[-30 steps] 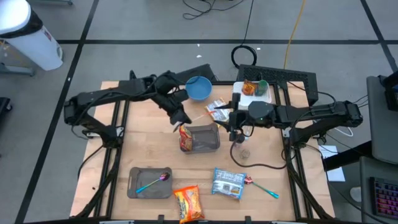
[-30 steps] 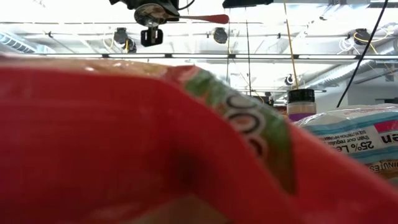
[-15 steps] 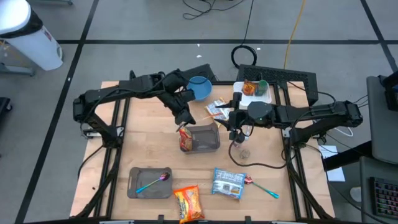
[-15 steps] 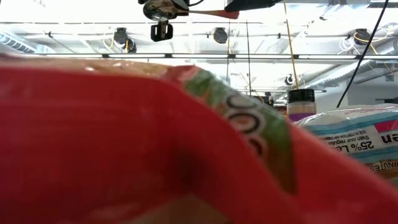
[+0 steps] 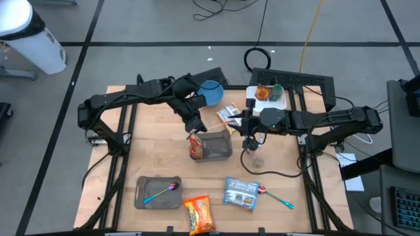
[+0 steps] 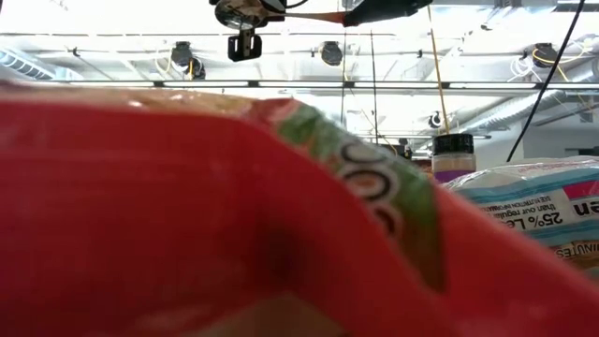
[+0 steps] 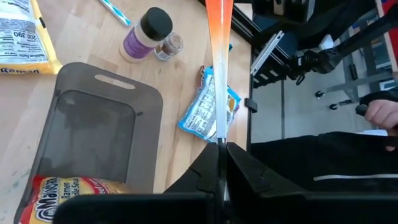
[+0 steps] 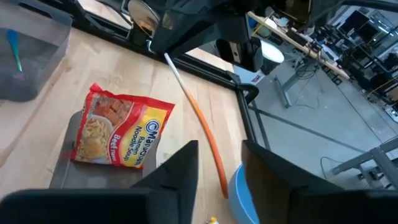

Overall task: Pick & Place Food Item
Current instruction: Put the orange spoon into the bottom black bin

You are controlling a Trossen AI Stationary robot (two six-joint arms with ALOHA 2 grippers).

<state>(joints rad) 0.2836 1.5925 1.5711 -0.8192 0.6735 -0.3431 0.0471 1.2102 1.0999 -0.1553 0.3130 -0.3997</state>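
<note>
High: left gripper [image 5: 192, 126] clamped on orange stick [image 5: 211, 123], over ramen [image 5: 195, 145] in grey bin [image 5: 220, 145]. Right gripper [image 5: 247, 129] right of bin; fingers hard to read.
Low: near packet [image 6: 187, 215] blocks table.
Right wrist: fingers [image 8: 177, 171] parted, empty.

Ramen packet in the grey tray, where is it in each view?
High view: ramen packet mid-table, at the tray's left end.
Low view: not in it.
Left wrist view: bottom-left corner.
Right wrist view: centre-left.
Shared landmark: grey tray under it.
</note>
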